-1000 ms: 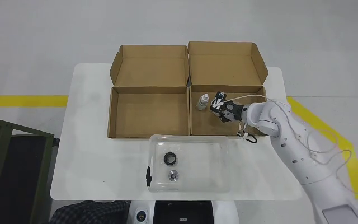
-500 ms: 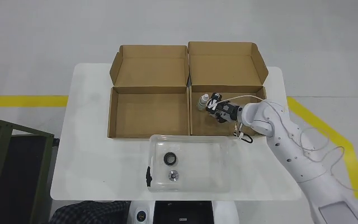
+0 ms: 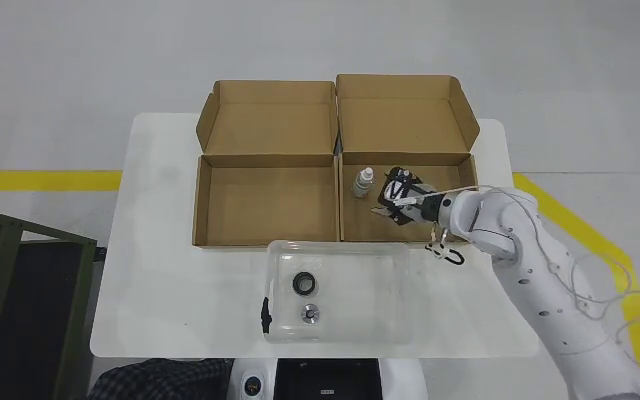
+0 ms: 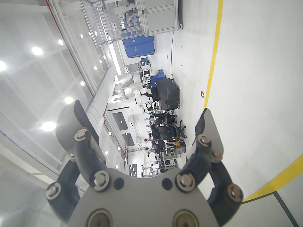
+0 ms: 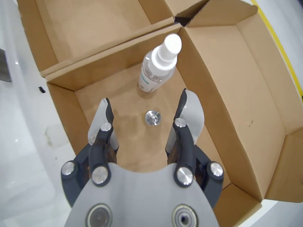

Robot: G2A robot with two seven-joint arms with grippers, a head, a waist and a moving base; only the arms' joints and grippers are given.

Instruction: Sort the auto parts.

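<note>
My right gripper (image 5: 145,102) hangs open above the right cardboard box (image 5: 239,90), with nothing between its fingers. A small round silver part (image 5: 153,118) lies on the box floor below the gap, apart from both fingers. Just beyond it stands a clear spray bottle (image 5: 158,69) with a white cap. In the top view the right gripper (image 3: 388,200) sits next to the bottle (image 3: 362,181). A clear plastic tray (image 3: 390,300) at the table's front holds a black ring (image 3: 304,283) and a silver part (image 3: 311,314). My left gripper (image 4: 142,112) is open, raised and facing the room.
An empty left cardboard box (image 3: 265,205) stands beside the right box (image 3: 455,215), both with lids folded back. A small black part (image 3: 266,315) rests at the tray's left edge. The white table (image 3: 160,250) has bare room at the left.
The right gripper edged toward the bottle, then drew back slightly toward the right and the box's front. The bottle and the tray's parts stayed put.
</note>
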